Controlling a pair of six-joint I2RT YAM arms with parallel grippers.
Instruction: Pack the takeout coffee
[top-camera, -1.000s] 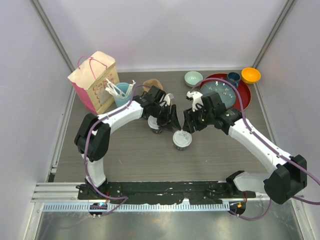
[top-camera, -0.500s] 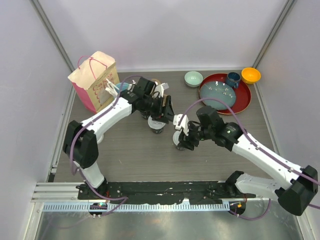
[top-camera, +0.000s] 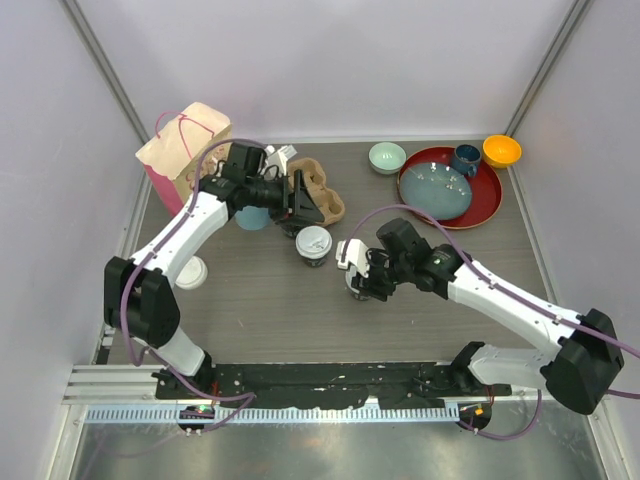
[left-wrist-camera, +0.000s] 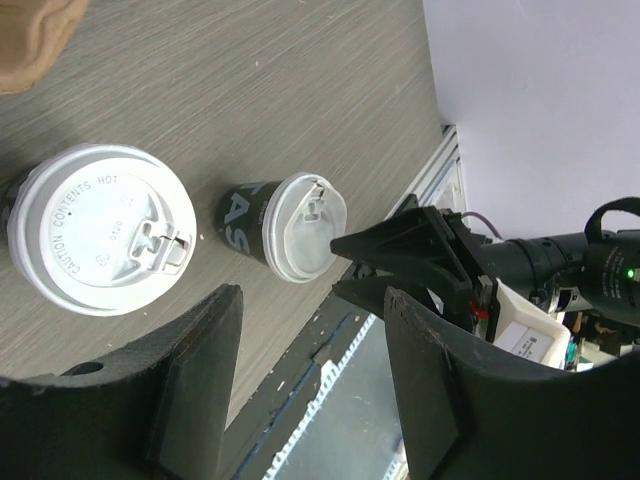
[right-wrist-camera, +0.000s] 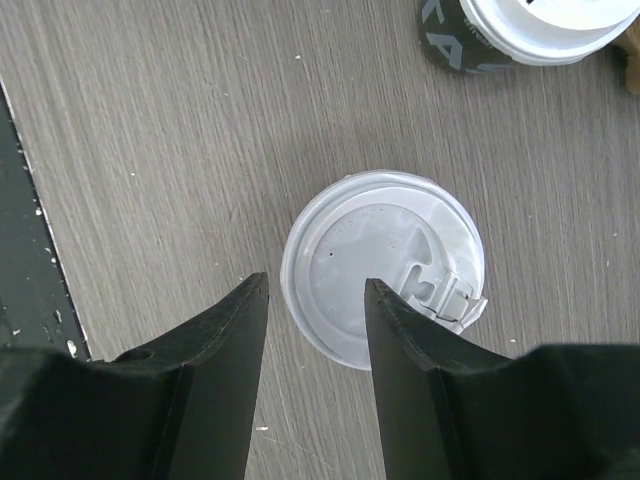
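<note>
Cups: left cup and right cup stand lidded on the table, near each other; neither is packed
Right gripper: jaws spread, empty, poised over the right cup's lid; likely lining up a grasp
Left gripper: jaws apart, holding nothing, by the carrier; perhaps to ready it
Hidden: right cup mostly under the gripper from above; carrier wells part-covered by the arm; bag interior unseen
</note>
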